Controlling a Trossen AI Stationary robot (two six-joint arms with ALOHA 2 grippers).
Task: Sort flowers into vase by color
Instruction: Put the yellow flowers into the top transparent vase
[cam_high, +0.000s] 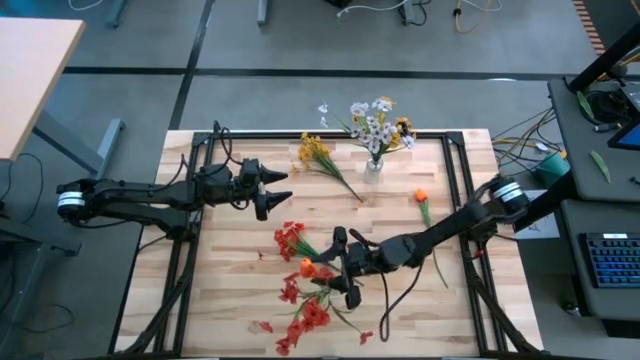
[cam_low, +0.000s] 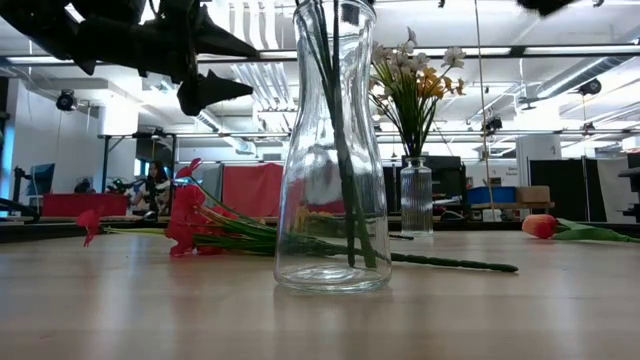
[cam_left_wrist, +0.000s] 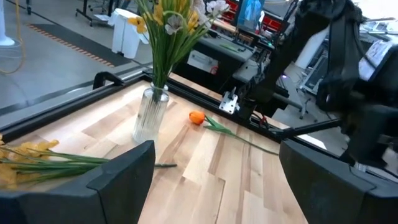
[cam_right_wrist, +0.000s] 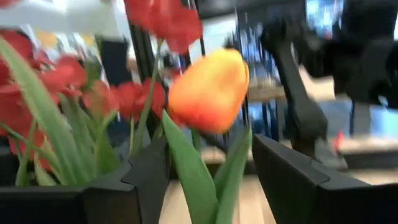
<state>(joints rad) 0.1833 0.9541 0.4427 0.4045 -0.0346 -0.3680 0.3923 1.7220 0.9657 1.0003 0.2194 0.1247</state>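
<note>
A clear glass vase (cam_low: 332, 150) stands near the table's front edge with green stems in it. An orange tulip (cam_right_wrist: 208, 90) rises upright among red flowers (cam_right_wrist: 158, 22). My right gripper (cam_high: 338, 268) is open, its fingers on either side of the tulip's leaves (cam_right_wrist: 202, 180). More red flowers (cam_high: 290, 240) lie flat on the wood. Yellow flowers (cam_high: 315, 153) and a second orange tulip (cam_high: 422, 197) lie farther back. A small vase (cam_high: 374, 166) at the far side holds white flowers (cam_high: 375, 120). My left gripper (cam_high: 278, 192) hovers open at the left with nothing between its fingers. My right gripper has the orange tulip's leaves (cam_right_wrist: 202, 180) standing upright between its open fingers, which come at them about level. One leaf lies close to a finger (cam_right_wrist: 152, 174). Whether it touches that finger, I cannot tell.
A black frame (cam_high: 455, 170) runs along the table's edges. Loose red petals (cam_high: 265, 326) lie near the front edge. The right arm's cable (cam_high: 385, 310) trails over the wood. There is bare wood at the table's left and far right.
</note>
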